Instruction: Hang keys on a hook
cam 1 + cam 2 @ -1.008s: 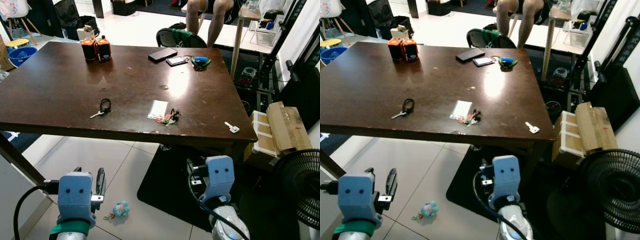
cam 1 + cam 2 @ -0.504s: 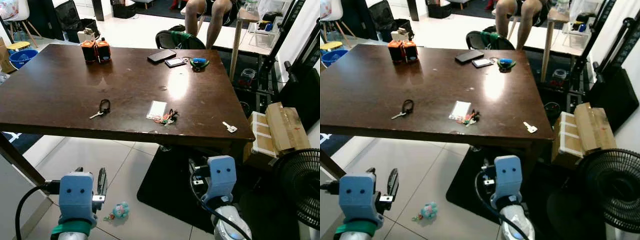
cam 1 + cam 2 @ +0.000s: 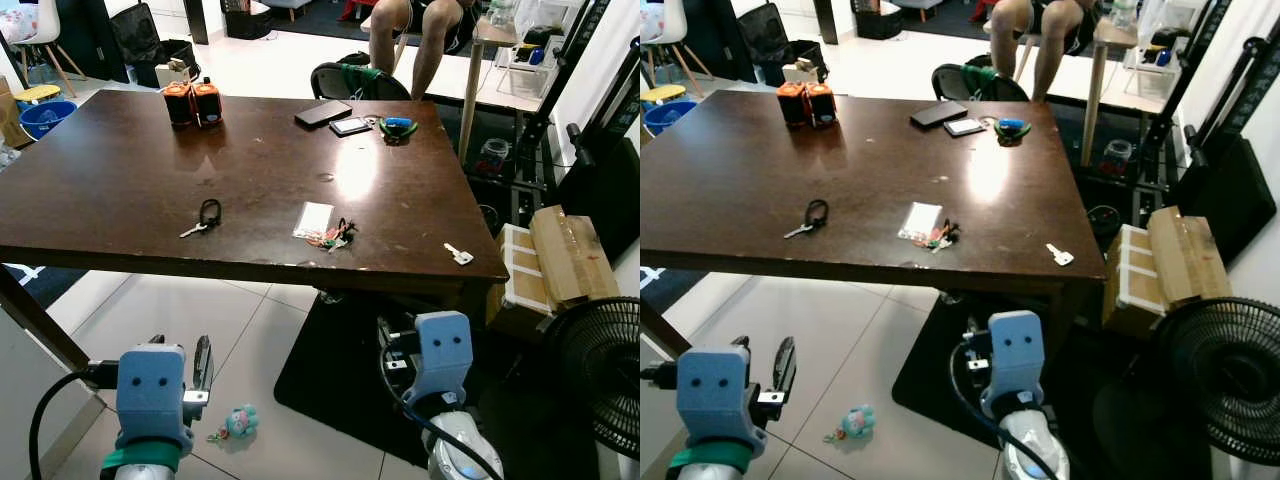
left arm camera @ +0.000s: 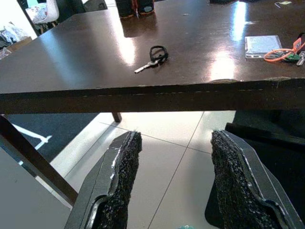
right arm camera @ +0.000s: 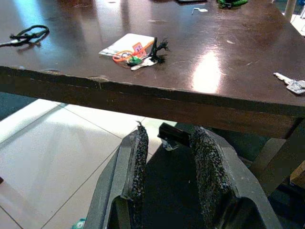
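Observation:
Three sets of keys lie on the dark brown table (image 3: 120, 180). A key on a black strap (image 3: 205, 216) is near the front left. A key bunch with a white card (image 3: 328, 231) is at the front middle. A single key (image 3: 460, 255) lies by the front right corner. My left gripper (image 4: 176, 186) is open in front of the table's front edge, above the height of the table top, its fingers (image 3: 203, 362) over the tiled floor. My right gripper (image 5: 171, 171) is also open and empty, above table height in front of the table edge, between the key bunch (image 5: 138, 53) and the single key.
Two orange canisters (image 3: 193, 100), two phones (image 3: 325, 110) and a green-blue object (image 3: 401, 125) sit at the table's far side, where a person (image 3: 415, 35) is seated. Cardboard boxes (image 3: 560, 255) and a fan (image 3: 600, 370) stand on the right. A small toy (image 3: 238, 422) lies on the floor.
The head view has shifted slightly. The keys and both grippers keep their places.

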Robot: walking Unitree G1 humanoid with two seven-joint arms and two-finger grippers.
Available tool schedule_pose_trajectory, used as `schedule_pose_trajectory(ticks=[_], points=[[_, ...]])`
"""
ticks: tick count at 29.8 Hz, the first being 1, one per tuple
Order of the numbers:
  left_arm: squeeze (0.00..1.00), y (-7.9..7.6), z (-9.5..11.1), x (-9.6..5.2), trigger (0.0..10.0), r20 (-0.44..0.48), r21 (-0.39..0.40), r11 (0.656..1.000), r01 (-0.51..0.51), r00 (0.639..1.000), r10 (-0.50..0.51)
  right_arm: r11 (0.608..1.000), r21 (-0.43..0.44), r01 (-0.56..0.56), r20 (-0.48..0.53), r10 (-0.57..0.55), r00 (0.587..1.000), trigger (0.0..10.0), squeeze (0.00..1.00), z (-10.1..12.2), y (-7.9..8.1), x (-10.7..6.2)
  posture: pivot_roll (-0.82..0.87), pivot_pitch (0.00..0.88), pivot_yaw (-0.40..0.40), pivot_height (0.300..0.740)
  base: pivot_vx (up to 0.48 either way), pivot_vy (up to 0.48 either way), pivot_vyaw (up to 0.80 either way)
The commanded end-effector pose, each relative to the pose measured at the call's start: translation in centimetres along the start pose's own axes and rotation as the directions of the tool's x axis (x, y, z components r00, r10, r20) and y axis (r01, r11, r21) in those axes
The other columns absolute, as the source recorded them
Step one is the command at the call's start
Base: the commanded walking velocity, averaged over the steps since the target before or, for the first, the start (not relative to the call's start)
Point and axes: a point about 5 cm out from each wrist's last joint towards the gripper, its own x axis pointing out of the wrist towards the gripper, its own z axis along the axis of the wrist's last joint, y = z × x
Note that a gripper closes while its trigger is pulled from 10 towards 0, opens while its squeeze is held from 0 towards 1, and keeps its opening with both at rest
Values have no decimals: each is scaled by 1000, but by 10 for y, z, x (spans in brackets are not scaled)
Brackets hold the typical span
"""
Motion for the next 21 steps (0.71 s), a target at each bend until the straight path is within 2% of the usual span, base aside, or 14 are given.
schedule_pose_trajectory(ticks=[1,21], points=[[0,1,-6,-3,10000,-35,2,1000,-4,999,4,1000,5,1,-23,-1,1000,10000,0,-5,1,-3,-126,144,117,740,259,0,0],[0,1,-6,-3,10000,-38,-10,1000,-3,999,3,1000,7,2,-25,-1,1000,10000,0,-5,0,-2,-126,144,117,740,302,0,0]])
